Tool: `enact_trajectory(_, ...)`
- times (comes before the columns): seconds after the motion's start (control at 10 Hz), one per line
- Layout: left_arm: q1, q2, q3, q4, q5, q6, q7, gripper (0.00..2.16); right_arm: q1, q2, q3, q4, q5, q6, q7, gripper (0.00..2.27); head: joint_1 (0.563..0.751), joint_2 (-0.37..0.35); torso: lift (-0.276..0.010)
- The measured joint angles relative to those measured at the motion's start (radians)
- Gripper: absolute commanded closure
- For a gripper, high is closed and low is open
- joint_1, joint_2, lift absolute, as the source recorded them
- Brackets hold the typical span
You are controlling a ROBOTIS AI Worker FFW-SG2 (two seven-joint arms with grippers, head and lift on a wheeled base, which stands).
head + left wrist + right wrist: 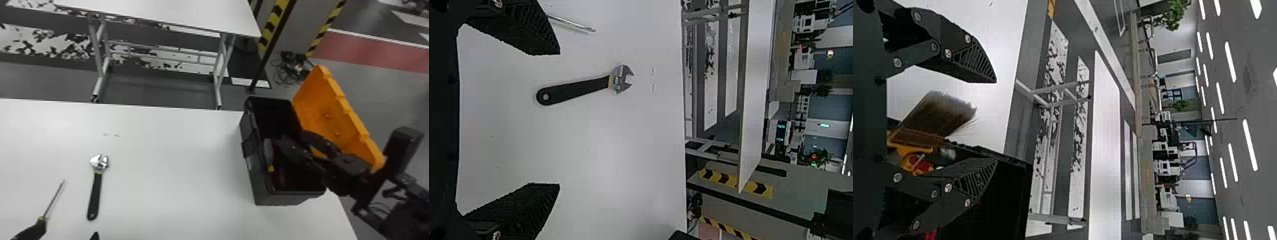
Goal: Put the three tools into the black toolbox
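Far left, screwdriver [52, 199] on white table [172, 166]. Next, left gripper [560, 120], fingers spread, empty; wrench [579, 91] ahead, probably next pick. Right: black toolbox [250, 159], orange lid [322, 108] back, presumably for loading; brush [935, 117] by left rim. Right gripper [996, 120] above, fingers apart, seemingly leaving brush free.

White table [178, 166], occupied left and right
An adjustable wrench [94, 196] lies at left, a screwdriver [37, 228] beside it, farther left and nearer; the black toolbox [271, 199] stands open at the right end.
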State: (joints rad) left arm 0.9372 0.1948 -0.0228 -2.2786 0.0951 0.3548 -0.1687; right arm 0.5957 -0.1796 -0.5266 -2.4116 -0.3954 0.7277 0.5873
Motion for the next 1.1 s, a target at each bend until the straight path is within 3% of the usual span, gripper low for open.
enact_trajectory(0.2, -0.005, -0.012, 0.038, -0.008, 0.000, 0.021, -0.003, 0.06, 0.020, 0.039, -0.018, -0.048, -0.137, 0.164, 0.003, 0.07, 0.695, -0.163, -0.051)
enact_trajectory(0.6, -0.010, -0.042, 0.164, -0.031, 0.011, 0.097, -0.052, 0.07, 0.078, 0.129, 0.077, -0.116, -0.196, 0.247, 0.002, 0.08, 0.695, 0.059, -0.051)
enact_trajectory(0.9, -0.018, -0.065, 0.286, 0.018, 0.039, 0.092, -0.128, 0.09, 0.104, 0.160, 0.137, -0.116, -0.201, 0.247, 0.022, 0.08, 0.695, 0.259, -0.051)
enact_trajectory(1.1, -0.043, -0.069, 0.328, 0.059, 0.046, 0.087, -0.162, 0.09, 0.113, 0.163, 0.159, -0.113, -0.200, 0.243, 0.034, 0.08, 0.695, 0.330, -0.051)
